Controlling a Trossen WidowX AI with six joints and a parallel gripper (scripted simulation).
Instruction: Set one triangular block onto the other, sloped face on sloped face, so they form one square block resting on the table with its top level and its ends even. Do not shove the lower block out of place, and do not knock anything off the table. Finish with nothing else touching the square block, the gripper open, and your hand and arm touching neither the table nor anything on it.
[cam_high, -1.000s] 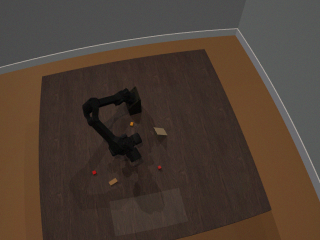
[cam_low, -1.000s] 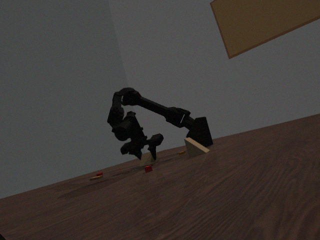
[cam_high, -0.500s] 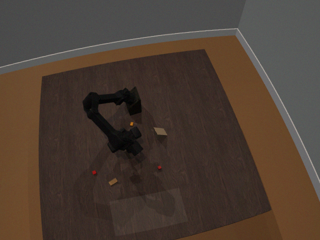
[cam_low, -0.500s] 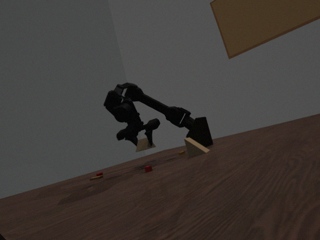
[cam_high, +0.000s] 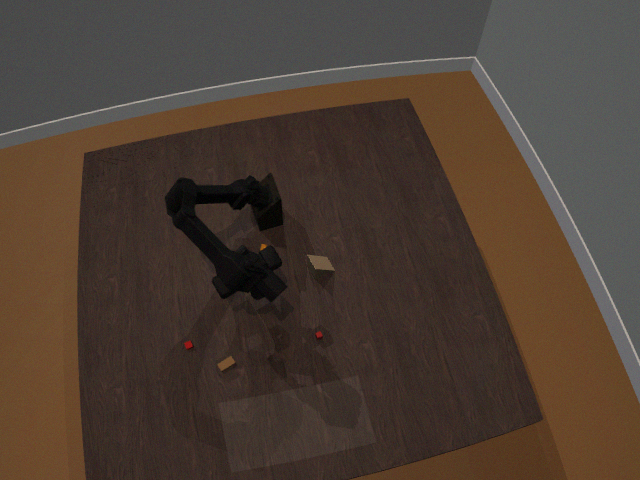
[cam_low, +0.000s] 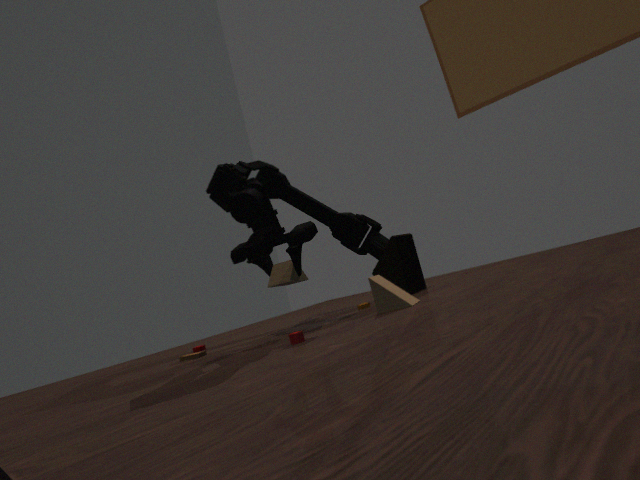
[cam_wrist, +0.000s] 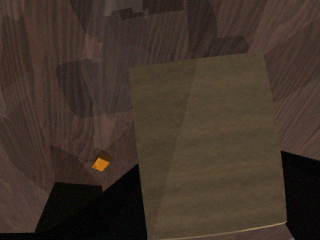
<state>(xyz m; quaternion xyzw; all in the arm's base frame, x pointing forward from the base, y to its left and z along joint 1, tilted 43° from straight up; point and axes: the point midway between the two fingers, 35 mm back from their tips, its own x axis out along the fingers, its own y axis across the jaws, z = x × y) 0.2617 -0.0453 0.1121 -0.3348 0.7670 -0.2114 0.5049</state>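
One wedge is being held aloft, gripped between the jaws — presumably for turning onto the other wedge's slope.

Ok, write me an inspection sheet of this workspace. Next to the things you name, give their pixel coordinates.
Surface: dark wood-grain table (cam_high: 382, 206) (cam_low: 465, 387), with a paler rectangular patch.
Job's things: one triangular block (cam_low: 281, 273) (cam_wrist: 215, 145) raised off the table; the other triangular block (cam_high: 321, 262) (cam_low: 391, 297) rests on it, slope exposed.
Clutter: two red cubes (cam_high: 188, 344) (cam_high: 318, 334) (cam_low: 296, 337), a flat tan block (cam_high: 226, 363) (cam_low: 192, 355), a small orange block (cam_high: 263, 246) (cam_low: 363, 305) (cam_wrist: 101, 163).
Hand (cam_low: 284, 273): shut on the raised block.
Cables: nothing seen.
Surroundings: grey walls, white-edged skirting, orange-brown floor.
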